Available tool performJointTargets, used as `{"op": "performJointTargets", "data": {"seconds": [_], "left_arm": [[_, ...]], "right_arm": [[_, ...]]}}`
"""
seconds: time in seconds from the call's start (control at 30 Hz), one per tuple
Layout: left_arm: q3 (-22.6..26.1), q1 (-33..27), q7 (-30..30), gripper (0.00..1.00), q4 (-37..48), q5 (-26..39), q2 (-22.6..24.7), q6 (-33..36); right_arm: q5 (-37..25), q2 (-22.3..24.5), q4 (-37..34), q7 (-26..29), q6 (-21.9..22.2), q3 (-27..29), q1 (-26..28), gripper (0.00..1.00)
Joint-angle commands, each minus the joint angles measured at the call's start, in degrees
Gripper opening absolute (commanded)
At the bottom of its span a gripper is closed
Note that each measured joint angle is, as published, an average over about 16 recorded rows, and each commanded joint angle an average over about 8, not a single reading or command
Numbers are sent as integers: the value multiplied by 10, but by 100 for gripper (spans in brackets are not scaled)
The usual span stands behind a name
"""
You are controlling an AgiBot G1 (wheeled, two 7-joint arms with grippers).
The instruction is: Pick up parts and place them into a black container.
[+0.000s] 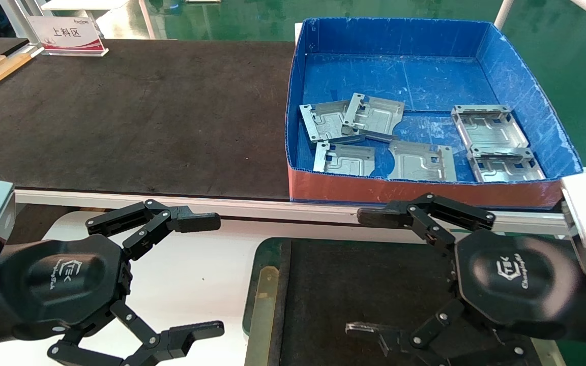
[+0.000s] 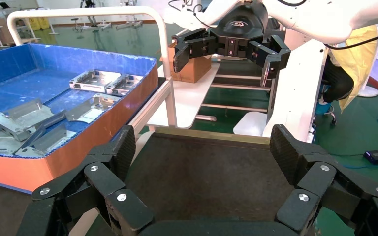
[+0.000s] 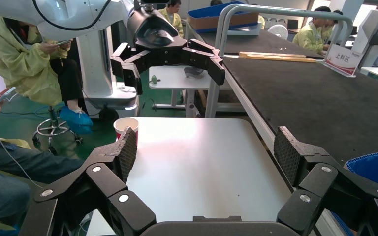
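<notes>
Both grippers, left point(image 1: 199, 274) and right point(image 1: 369, 272), spread wide, empty. Six-odd stamped plates point(image 1: 372, 118) in blue box point(image 1: 318, 35); black tray point(image 1: 272, 254) bare (probably). Reach right, pinch an upturned edge tab.

bright even overhead light; glare on parts point(image 1: 373, 118), white table point(image 3: 197, 162); soft shadows.

At one o'clock the blue box point(image 1: 527, 96) has tall walls; its open top gives entry, plates point(image 1: 374, 117) crowding the floor.
</notes>
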Motion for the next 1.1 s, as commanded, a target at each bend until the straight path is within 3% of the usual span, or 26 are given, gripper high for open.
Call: {"op": "performJointTargets", "data": {"seconds": [0.03,0.1,0.37,1.1], "left_arm": [[0,0,0,100,0,0,0,0],[0,0,0,97,0,0,0,0],[0,0,0,2,0,0,0,0],[0,0,0,0,0,0,0,0]], "right_arm": [[0,0,0,0,0,0,0,100],[0,0,0,0,0,0,0,100],[0,0,0,0,0,0,0,100],[0,0,0,0,0,0,0,100]]}}
